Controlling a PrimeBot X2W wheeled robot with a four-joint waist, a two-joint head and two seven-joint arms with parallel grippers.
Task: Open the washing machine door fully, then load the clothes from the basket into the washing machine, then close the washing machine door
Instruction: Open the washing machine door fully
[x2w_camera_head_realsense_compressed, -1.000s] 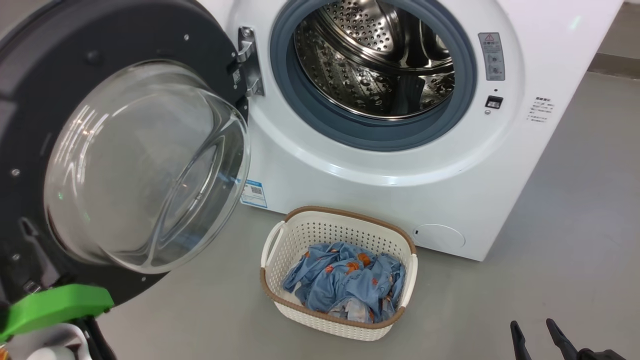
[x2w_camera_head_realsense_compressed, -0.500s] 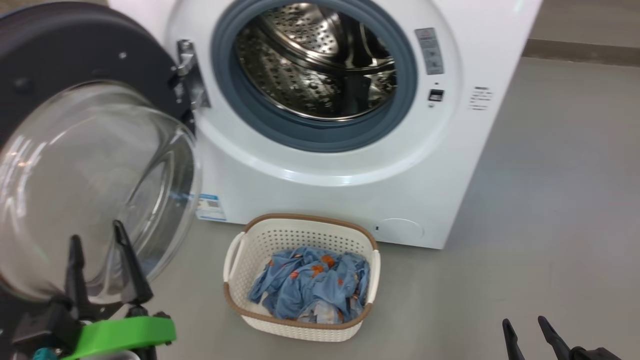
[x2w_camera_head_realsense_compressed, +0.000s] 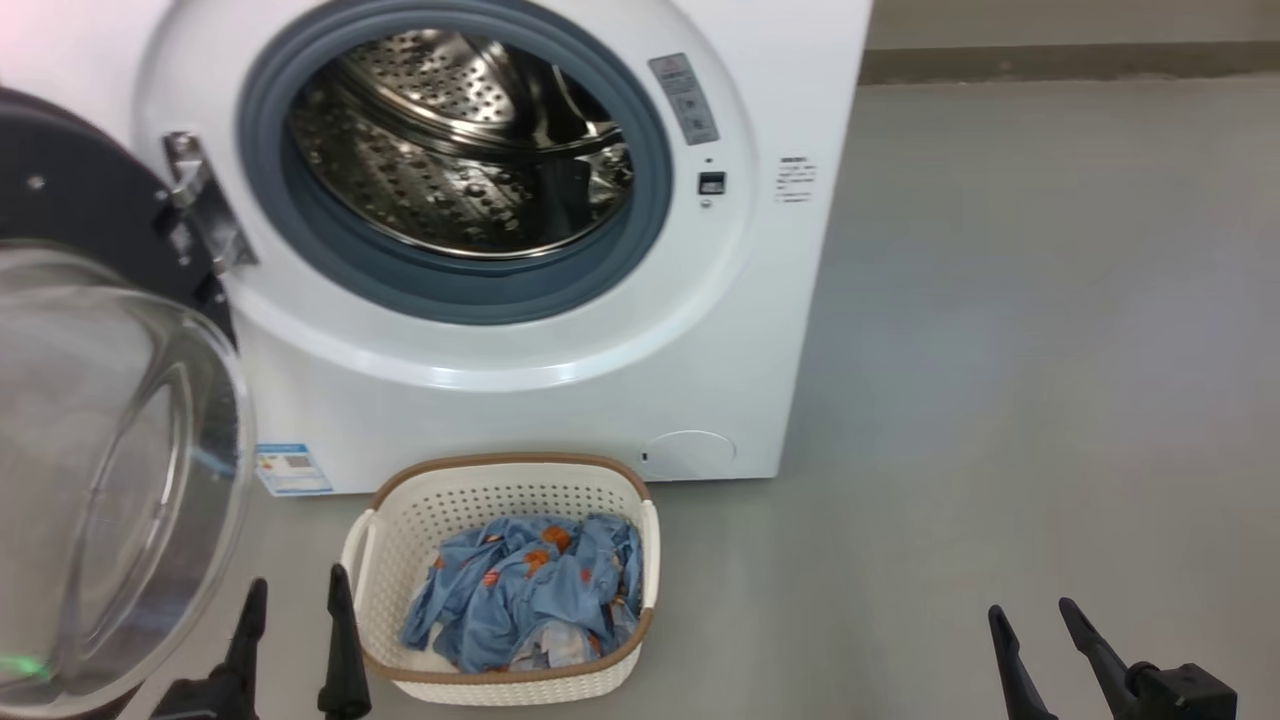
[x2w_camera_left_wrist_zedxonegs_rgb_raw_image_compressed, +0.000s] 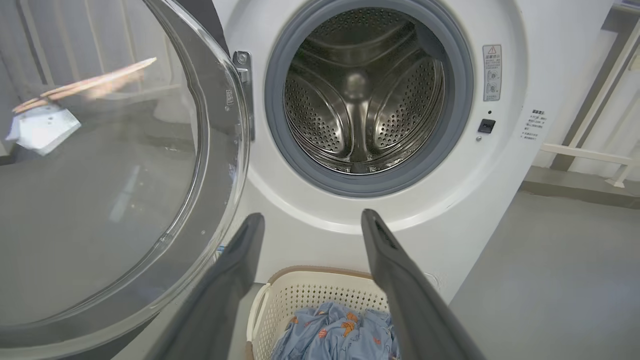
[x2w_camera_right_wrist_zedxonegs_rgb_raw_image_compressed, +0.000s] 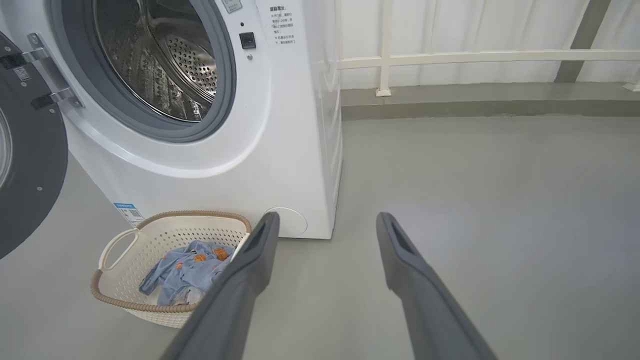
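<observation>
Swinging clear of the door glass where it stood half a second ago, the left gripper (x2w_camera_head_realsense_compressed: 299, 580) now sits low in the head view, its two long dark fingers spread wide and empty. The camera itself has also turned, so the machine lies further left in that view. The right gripper (x2w_camera_head_realsense_compressed: 1031, 608) hangs over bare grey floor (x2w_camera_head_realsense_compressed: 1000, 350), well apart from everything, fingers likewise spread with nothing between them.

Just beside the left fingers stands the small cream-white perforated plastic basket (x2w_camera_head_realsense_compressed: 480, 690) with its brown woven-look rim, holding the crumpled light blue clothes (x2w_camera_head_realsense_compressed: 525, 590) printed with orange-brown figures. Behind it rises the big white front-loading washing machine (x2w_camera_head_realsense_compressed: 520, 400). Its large round black door with the bulging glass bowl (x2w_camera_head_realsense_compressed: 100, 480) is swung out to the left, and the steel perforated drum (x2w_camera_head_realsense_compressed: 460, 150) looks empty.

Opening seems finished, and loading is the step in hand. Next, the left gripper should dip into the basket, pinch a good bunch of fabric, and lift it clear of the rim toward the drum.
</observation>
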